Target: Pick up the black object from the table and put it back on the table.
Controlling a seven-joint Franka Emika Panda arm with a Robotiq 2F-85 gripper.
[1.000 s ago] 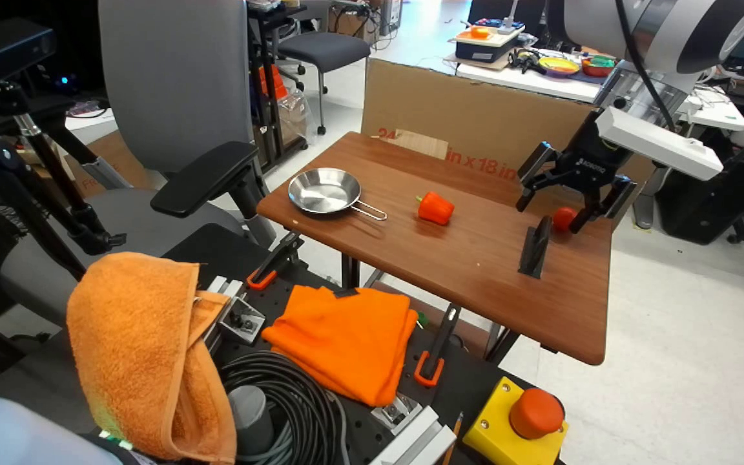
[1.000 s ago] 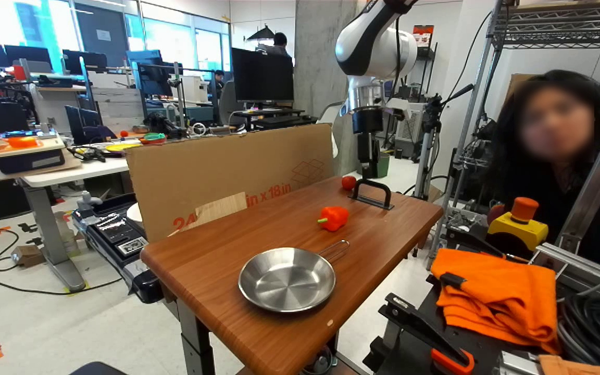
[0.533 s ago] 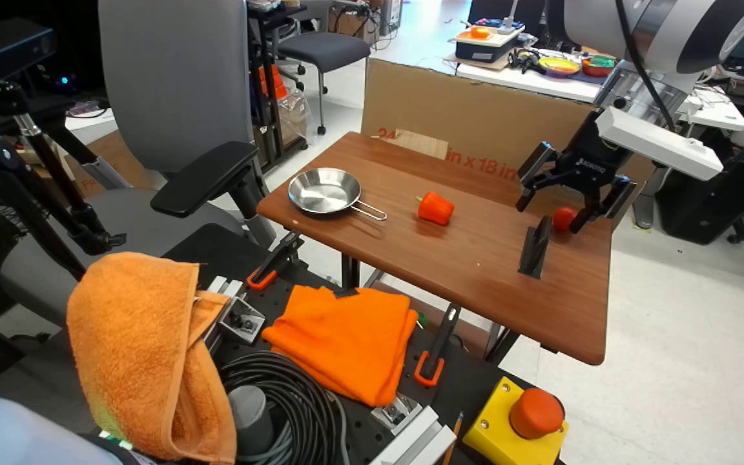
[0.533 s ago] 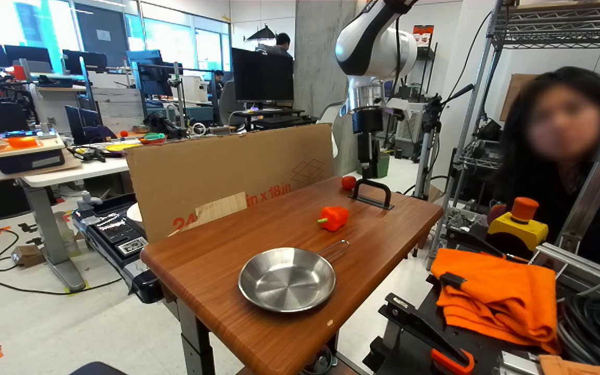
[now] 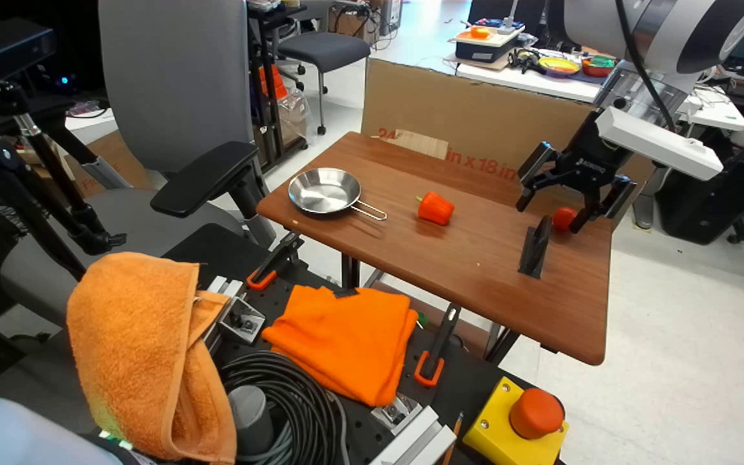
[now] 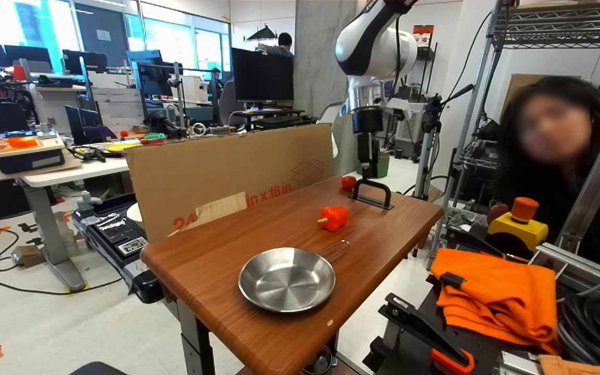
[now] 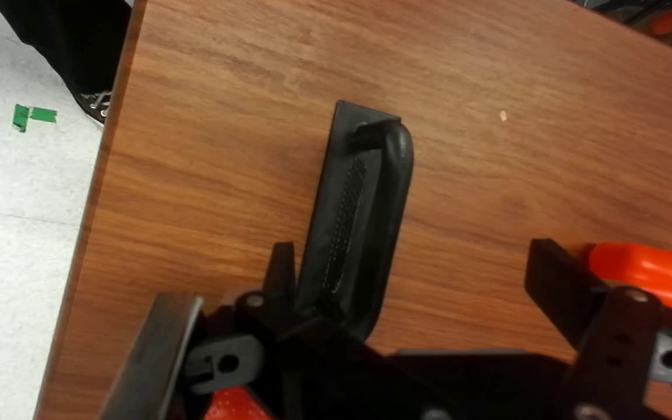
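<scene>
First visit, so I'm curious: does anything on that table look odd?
Nothing looks spilled or toppled; the black object stands upright on the table. Slightly odd: a fleck near the pan, pale against the brown; chip or crumb, I can't tell.

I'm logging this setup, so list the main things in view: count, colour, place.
table: one, brown, centre
handle: one, black, on the table
ball: one, red, near the handle
pan: one, silver, table's other end
pepper: one, orange-red, between pan and handle
cardboard panel: one, brown, along the table
bench: one, black, beside the table
cloths: two, orange, at the bench
clamps: two, black and orange, bench edge
cable coil: one, black, on the bench
stop button: one, red, by the bench
nearest chair: one, grey, beside the bench
people: at least three, dark-haired, around the room
arm: one, white and black, overhead
gripper: one, black, open, over the handle
</scene>
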